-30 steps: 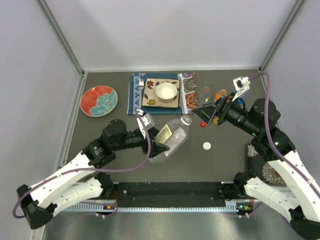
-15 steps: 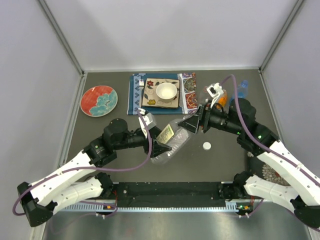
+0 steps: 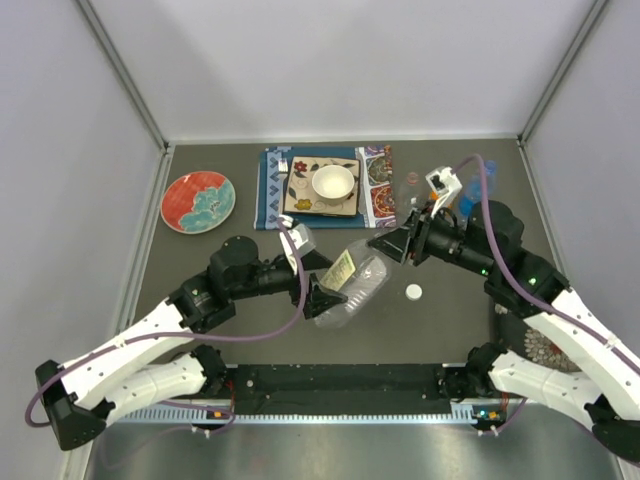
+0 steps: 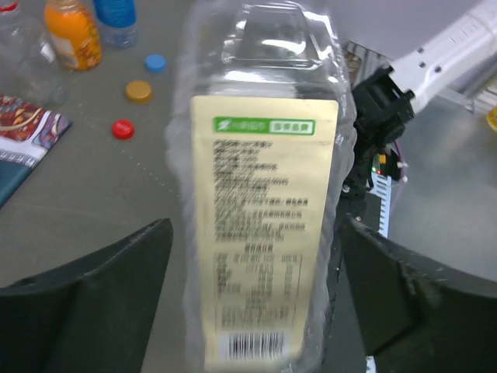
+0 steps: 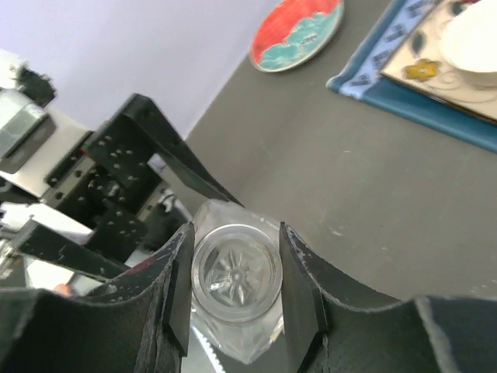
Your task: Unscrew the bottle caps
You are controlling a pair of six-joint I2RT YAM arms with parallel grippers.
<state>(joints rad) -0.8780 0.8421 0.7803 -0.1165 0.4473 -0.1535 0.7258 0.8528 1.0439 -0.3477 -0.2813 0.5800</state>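
I'm watching the wide clear bottle (image 3: 352, 283), cream-labelled and uncapped, tilting just nearer me than the white bowl (image 3: 333, 183), left claw (image 3: 324, 281) releasing its body, right claw (image 5: 237, 280) pinching its open neck, white cap (image 3: 413, 292) lying nearer still, rightward of the bowl

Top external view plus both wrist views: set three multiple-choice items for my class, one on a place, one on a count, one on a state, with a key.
1. The white cap lies: A on a bottle's neck; B between a tool's fingers; C on the table.
2. Loose caps in the left wrist view: A one; B three; C five.
3. The large clear bottle has its mouth: A open; B capped white; C capped red.
Key: C, it sits alone there; B, a blue cap, an orange cap, a red cap; A, the right wrist view looks into its bare mouth.
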